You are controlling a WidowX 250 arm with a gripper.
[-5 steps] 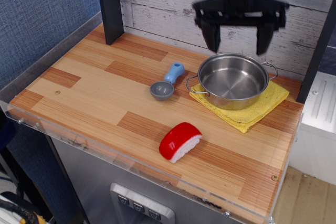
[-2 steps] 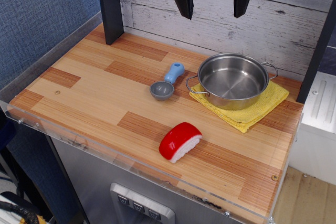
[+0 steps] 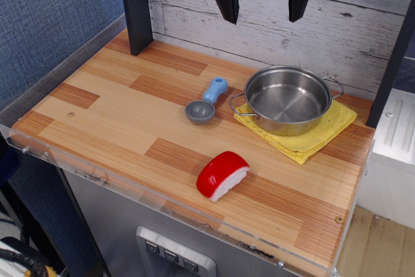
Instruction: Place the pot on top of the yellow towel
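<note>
You see only the lower part of the gripper (image 3: 262, 4): the top edge of the picture cuts off its body and the arm above, leaving the two dark fingers hanging apart. The pot (image 3: 287, 98) hides the middle of the yellow towel (image 3: 327, 128), so only its near and right borders show. The dark post (image 3: 135, 8) at far left also runs out past the top edge.

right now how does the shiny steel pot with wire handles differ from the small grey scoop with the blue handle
The shiny steel pot is far larger than the small grey scoop. The pot has two wire loop handles; the scoop has one stubby blue handle. The pot sits on the yellow towel; the scoop lies on the bare wooden table. Both have empty round bowls.
</note>
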